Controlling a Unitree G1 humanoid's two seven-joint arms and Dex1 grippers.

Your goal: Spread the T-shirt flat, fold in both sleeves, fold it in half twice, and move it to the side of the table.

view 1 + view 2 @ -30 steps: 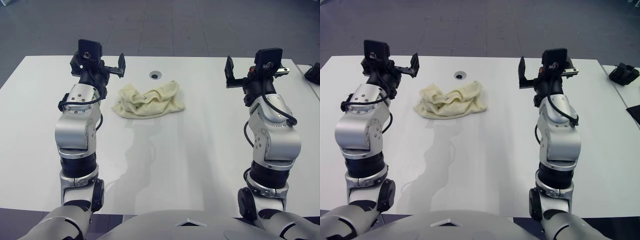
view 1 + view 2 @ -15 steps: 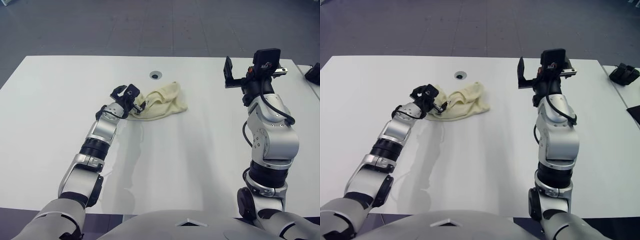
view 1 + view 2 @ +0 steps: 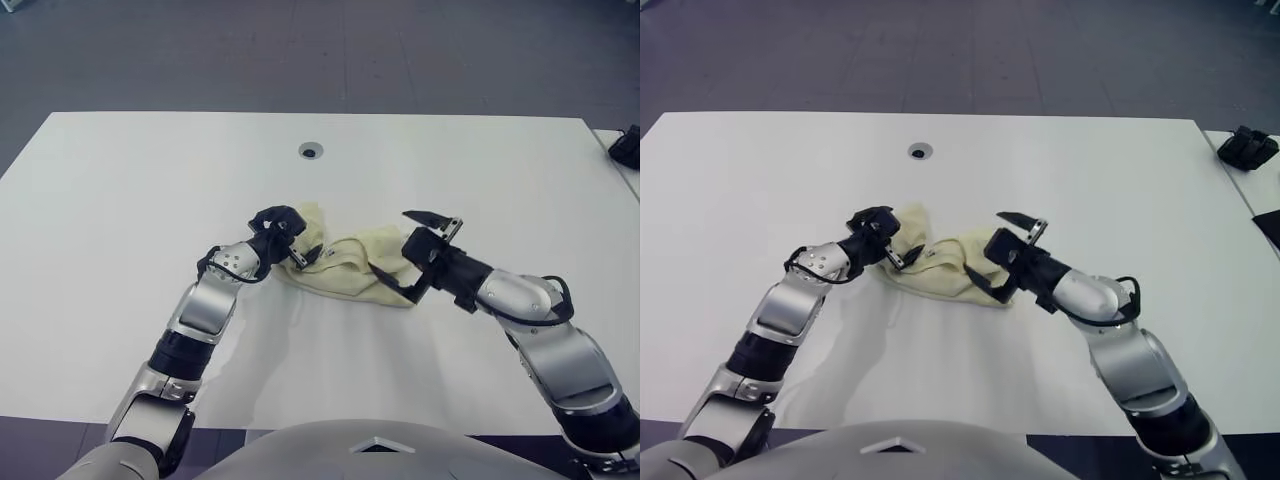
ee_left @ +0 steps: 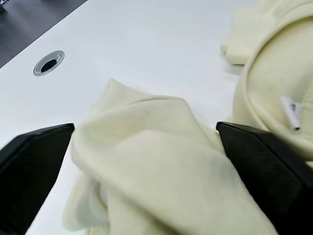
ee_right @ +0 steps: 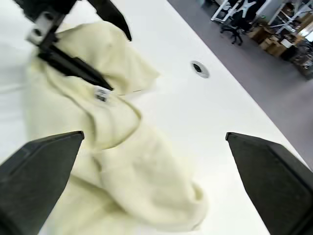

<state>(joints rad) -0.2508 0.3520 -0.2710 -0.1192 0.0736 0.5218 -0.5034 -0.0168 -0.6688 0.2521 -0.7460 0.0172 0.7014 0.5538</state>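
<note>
T-shirt (image 3: pixel 350 268) bunched mid-table (image 3: pixel 150 180), L gripper (image 3: pixel 298 240) open at its 9 o'clock end, R gripper (image 3: pixel 392 243) agape at 3 o'clock; risk: pinching several layers, so it won't spread.

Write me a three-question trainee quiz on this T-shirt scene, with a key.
1. True or false: the T-shirt lies spread flat on the table.
2. The right end effector is: A) open at the T-shirt's right end; B) shut on a sleeve; C) raised over the table's far edge.
3. What round feature sits in the table beyond the T-shirt?
Key: 1 false, it is crumpled; 2 A; 3 a hole.
</note>
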